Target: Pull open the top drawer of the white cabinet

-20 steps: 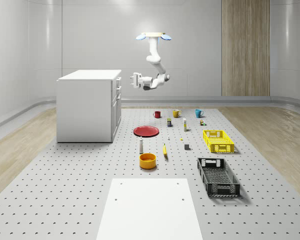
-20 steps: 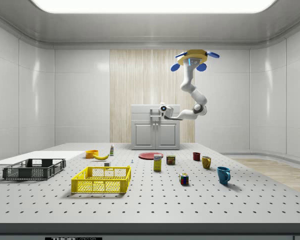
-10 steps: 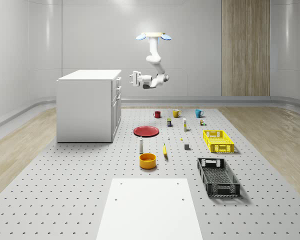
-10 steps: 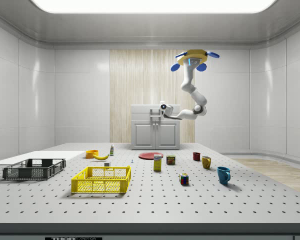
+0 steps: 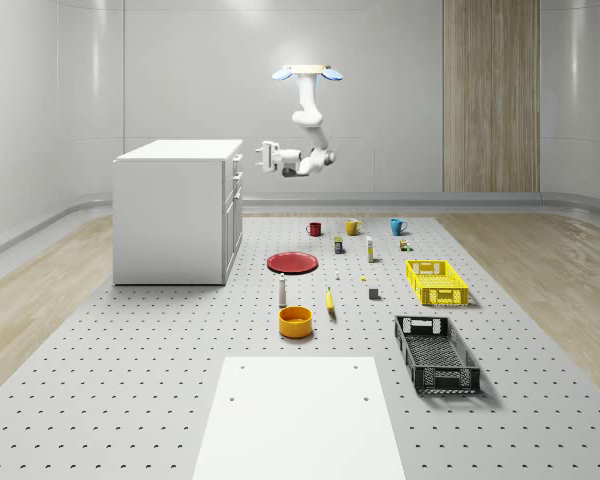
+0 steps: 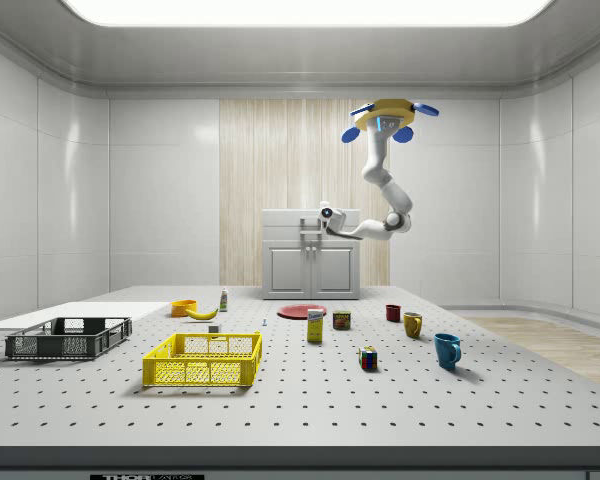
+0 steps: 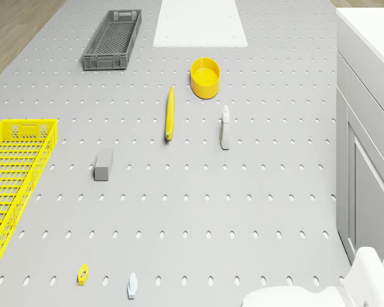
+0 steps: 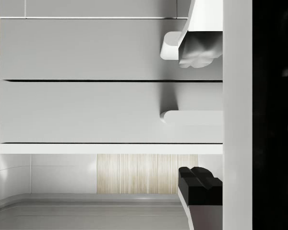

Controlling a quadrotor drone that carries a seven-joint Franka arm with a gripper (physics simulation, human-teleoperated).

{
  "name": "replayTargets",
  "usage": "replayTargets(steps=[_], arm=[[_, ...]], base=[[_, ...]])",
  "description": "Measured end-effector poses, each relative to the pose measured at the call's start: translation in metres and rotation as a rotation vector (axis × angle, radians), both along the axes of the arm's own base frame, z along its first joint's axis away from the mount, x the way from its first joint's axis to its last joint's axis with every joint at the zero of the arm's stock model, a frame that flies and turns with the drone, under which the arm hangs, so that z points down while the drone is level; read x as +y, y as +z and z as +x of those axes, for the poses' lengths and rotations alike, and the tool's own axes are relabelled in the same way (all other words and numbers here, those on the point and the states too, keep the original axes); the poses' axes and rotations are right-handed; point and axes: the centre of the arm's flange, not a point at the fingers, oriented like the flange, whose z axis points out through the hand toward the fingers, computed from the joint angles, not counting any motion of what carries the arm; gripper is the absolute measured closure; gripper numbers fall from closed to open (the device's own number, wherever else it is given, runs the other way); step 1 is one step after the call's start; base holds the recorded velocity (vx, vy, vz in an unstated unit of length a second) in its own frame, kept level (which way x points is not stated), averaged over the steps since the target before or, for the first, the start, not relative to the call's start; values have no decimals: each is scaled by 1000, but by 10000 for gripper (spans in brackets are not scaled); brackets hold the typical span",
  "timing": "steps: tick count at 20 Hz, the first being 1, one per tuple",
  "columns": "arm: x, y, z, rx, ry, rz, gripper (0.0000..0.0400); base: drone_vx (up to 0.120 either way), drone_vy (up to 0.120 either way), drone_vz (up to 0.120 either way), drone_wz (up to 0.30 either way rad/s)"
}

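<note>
One end effector point(image 5: 262, 156) nears the unlabelled white cabinet point(image 5: 175, 215).

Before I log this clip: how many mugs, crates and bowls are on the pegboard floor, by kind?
Mugs: 3, red, yellow, blue
Crates: 2, yellow, black
Bowls: 1, orange
Total: 6

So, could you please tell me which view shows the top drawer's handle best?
The wrist view: the handle sits close on the drawer front. The side view shows it small, beside the gripper. In the whole-scene view it is a sliver on the cabinet's edge.
</note>
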Motion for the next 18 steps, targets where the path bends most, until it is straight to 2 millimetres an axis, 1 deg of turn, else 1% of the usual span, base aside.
replayTargets(steps=[2, 3, 7, 11, 14, 18], arm=[[7, 0, 0, 0, 0, 0, 95], [10, 0, 0, 0, 0, 0, 95], [18, -1, 0, 0, 0, 0, 95], [21, -1, 0, 0, 0, 0, 95], [25, -1, 0, 0, 0, 0, 95], [37, -1, 0, 0, 0, 0, 95]], base=[[0, 0, 0, 0], [80, 0, 0, 0], [120, 0, 0, 0], [120, 0, 0, 0], [0, 0, 0, 0], [0, 0, 0, 0]])
